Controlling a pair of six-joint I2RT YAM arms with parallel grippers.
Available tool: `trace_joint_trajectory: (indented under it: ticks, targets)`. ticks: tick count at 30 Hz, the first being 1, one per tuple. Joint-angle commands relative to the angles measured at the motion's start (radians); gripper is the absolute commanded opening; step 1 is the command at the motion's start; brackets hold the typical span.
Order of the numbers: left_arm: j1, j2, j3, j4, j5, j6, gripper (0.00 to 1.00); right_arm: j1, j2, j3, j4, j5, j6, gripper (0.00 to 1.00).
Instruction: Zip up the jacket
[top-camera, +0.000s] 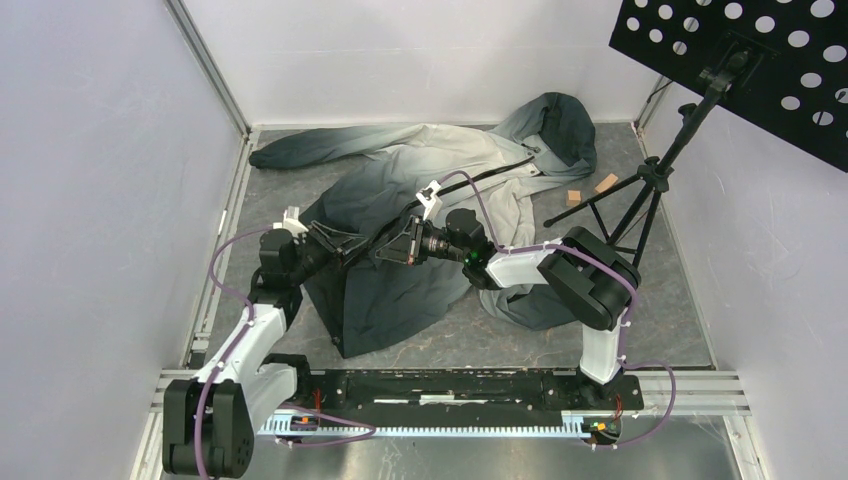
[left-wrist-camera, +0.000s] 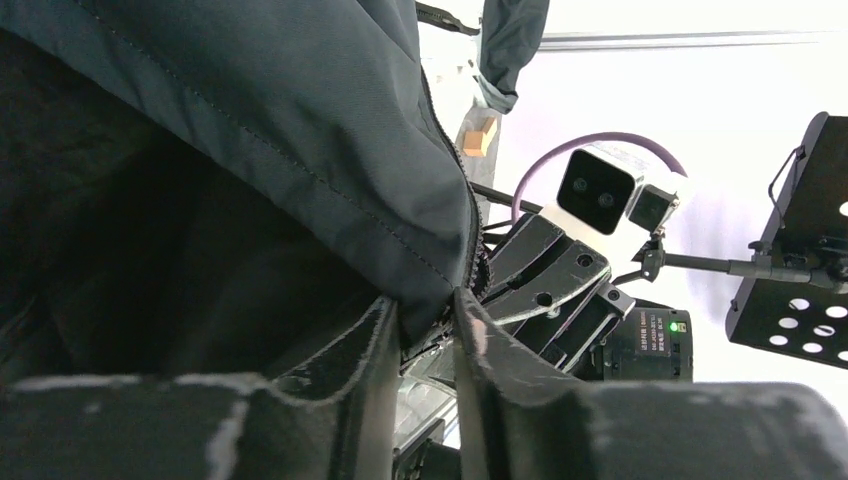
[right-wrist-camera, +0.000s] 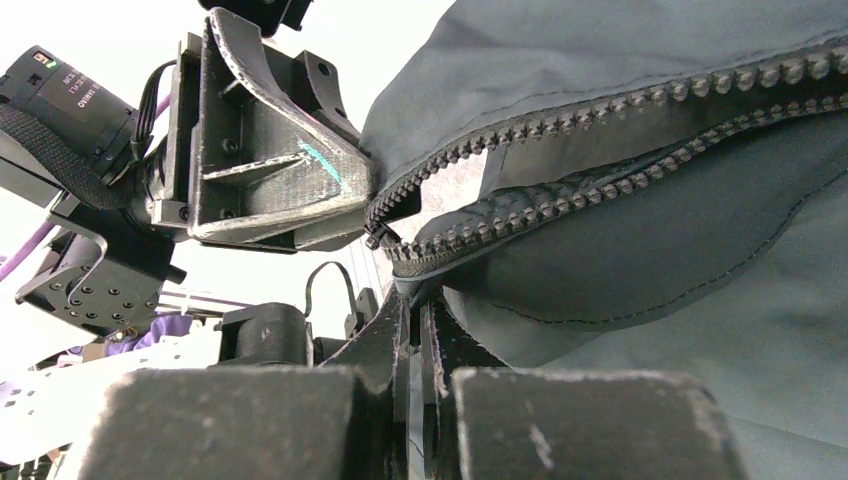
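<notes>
Down at the bottom hem of the jacket (top-camera: 420, 170), both arms are meeting, and this is where the work is happening. The garment is lying spread across the grey table (top-camera: 660, 300), hood up toward the far right corner, one sleeve trailing off to the far left, the dark lower half bunching toward the arms.

The left gripper (left-wrist-camera: 425, 315) is closing on the hem edge: its fingers are drawn in close, with no fabric squeezed between them yet. The right gripper (right-wrist-camera: 412, 300) is coming in from the other side, its fingers nearly together and clamping the very bottom end of the zipper (right-wrist-camera: 620, 108) from below. The two claws are sitting just beside each other, almost nose to nose.

As for progress, it is looking early. From the right wrist view, the two rows of teeth are running apart from the hem upward, with daylight showing between them; only at the lowest point are they coming together. Whether the pin is seated in the slider is too small to tell, and I cannot clearly pick out the slider itself. So I am judging that none of the length is closed: joining the bottom ends and the whole pull toward the collar are waiting to be done.
</notes>
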Motion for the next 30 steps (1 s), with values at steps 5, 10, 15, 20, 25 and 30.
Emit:
trace_joint_trajectory:
  ticks: [5,10,15,20,25,30]
  targets:
    - [-0.008,-0.039,0.022,-0.032,0.005,0.151,0.11,-0.005,0.002,0.0,0.116,-0.018,0.051,0.0]
    - [-0.007,-0.112,-0.03,0.024,-0.029,0.198,0.02,-0.011,0.013,-0.038,0.252,-0.04,0.174,0.0]
    - [-0.007,-0.126,-0.074,0.084,-0.011,0.205,0.02,-0.025,0.038,-0.077,0.362,-0.032,0.277,0.0]
    - [-0.007,-0.15,-0.092,0.096,0.017,0.228,0.02,-0.053,0.041,-0.125,0.39,0.014,0.276,0.0]
    - [-0.007,-0.199,-0.102,0.096,0.014,0.241,0.02,-0.047,0.068,-0.122,0.4,0.014,0.26,0.0]
    - [-0.007,-0.197,-0.112,0.103,0.038,0.247,0.02,-0.046,0.082,-0.122,0.442,0.03,0.278,0.0]
